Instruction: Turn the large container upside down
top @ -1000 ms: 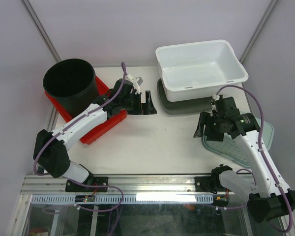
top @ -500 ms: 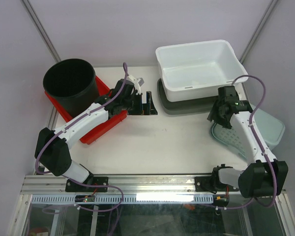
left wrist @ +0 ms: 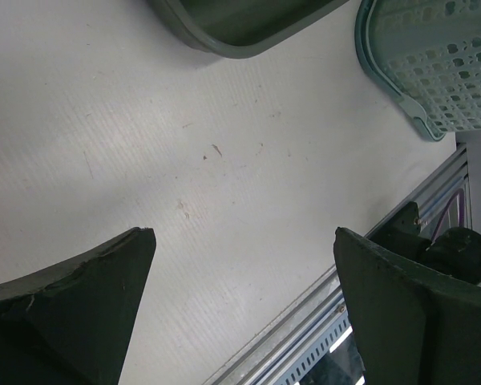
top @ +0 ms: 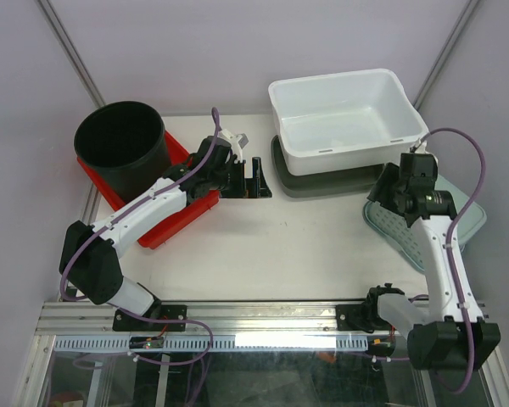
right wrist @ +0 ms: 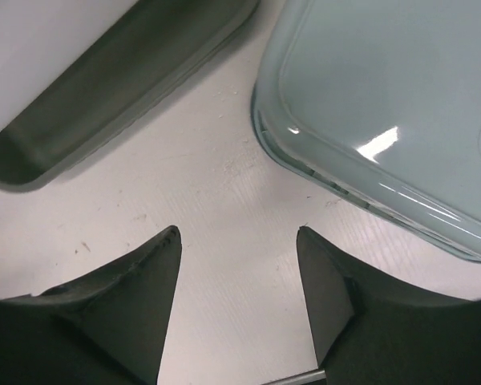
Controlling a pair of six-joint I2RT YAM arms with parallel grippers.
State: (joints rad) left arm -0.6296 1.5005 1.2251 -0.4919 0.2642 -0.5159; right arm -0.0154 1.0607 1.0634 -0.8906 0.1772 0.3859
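A large white tub (top: 349, 158) stands upright at the back right, resting on a dark green tray (top: 322, 183). A large black bucket (top: 137, 175) stands upright at the back left on a red tray (top: 175, 222). My left gripper (top: 256, 178) is open and empty over the table's middle, between bucket and tub. In the left wrist view it (left wrist: 242, 233) shows bare table between its fingers. My right gripper (top: 385, 193) is open and empty just below the tub's front right corner. In the right wrist view it (right wrist: 237, 230) hovers over bare table.
A pale teal perforated basket (top: 437, 233) lies at the right edge beside my right arm. It also shows in the left wrist view (left wrist: 441, 64) and the right wrist view (right wrist: 385, 112). The dark green tray's edge shows in both wrist views (left wrist: 240, 24) (right wrist: 120, 88).
My right arm has swung back and to the right, bringing its gripper from the table's right side up to the tub's front right corner. The left arm has barely moved.
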